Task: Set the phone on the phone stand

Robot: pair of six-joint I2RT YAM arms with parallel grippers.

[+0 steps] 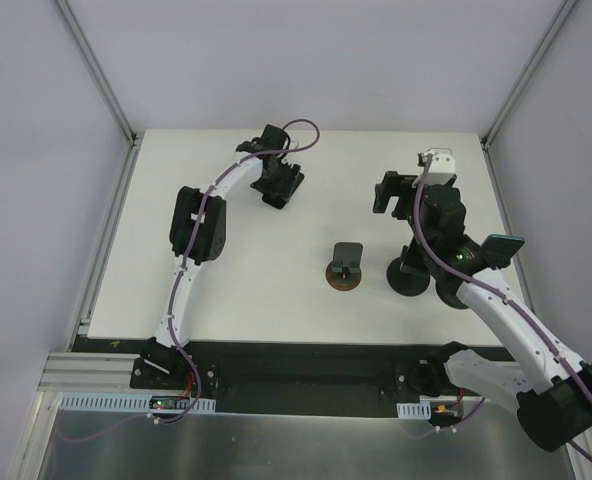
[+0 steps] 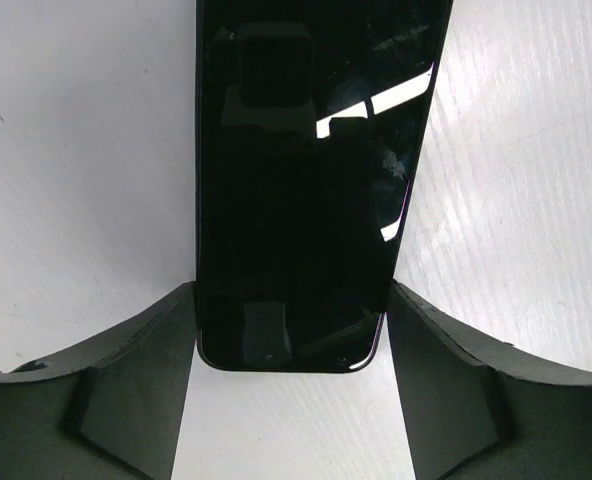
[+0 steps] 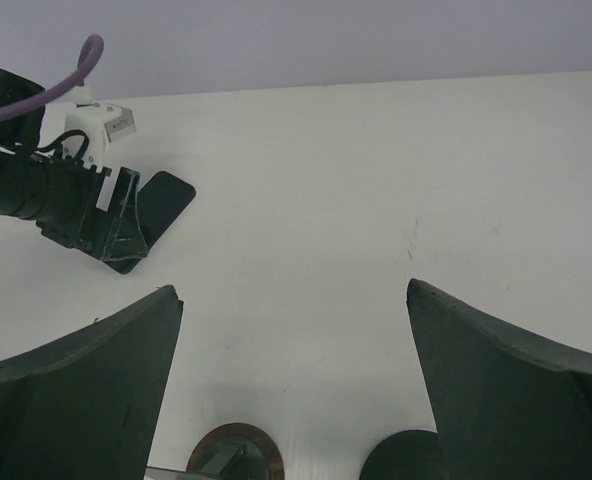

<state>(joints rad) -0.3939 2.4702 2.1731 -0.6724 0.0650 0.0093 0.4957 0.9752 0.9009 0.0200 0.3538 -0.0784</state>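
The black phone (image 2: 296,180) lies on the white table at the far left-centre. Its near end sits between the fingers (image 2: 126,400) of my left gripper (image 2: 292,300), which touch both long edges. In the top view my left gripper (image 1: 278,188) covers the phone. In the right wrist view the phone (image 3: 164,203) sticks out past it. The phone stand (image 1: 346,266), a dark cradle on a round brown base, stands mid-table and is empty. My right gripper (image 1: 389,195) is open and empty, above the table beyond the stand (image 3: 231,458).
A black round base (image 1: 408,276) stands just right of the stand, under my right arm, and shows in the right wrist view (image 3: 406,462). A teal-edged part (image 1: 503,247) sticks out near the table's right edge. Frame posts rise at the back corners.
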